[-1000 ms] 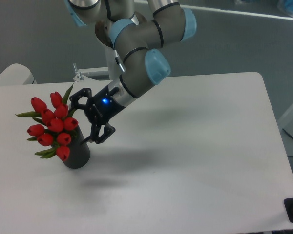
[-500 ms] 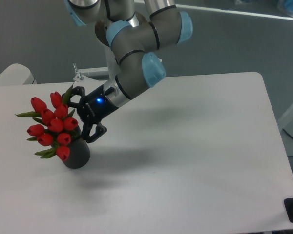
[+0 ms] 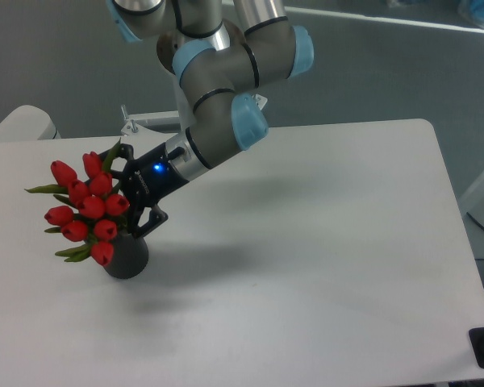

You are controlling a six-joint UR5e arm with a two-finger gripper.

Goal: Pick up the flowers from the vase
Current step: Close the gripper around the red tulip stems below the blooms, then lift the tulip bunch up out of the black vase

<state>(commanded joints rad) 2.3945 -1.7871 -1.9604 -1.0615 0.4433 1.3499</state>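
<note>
The black two-finger gripper has its fingers spread apart, one above and one below the bunch's right side, holding nothing yet. The bunch of bright red tulip buds with green leaves stands just left of the fingers, leaning left out of the matte black cylinder vase, which sits right under the lower finger on the white tabletop.

I judge two risks: the lower finger can push the vase and tip it, and closing on the buds instead of the stems can crush them.
</note>
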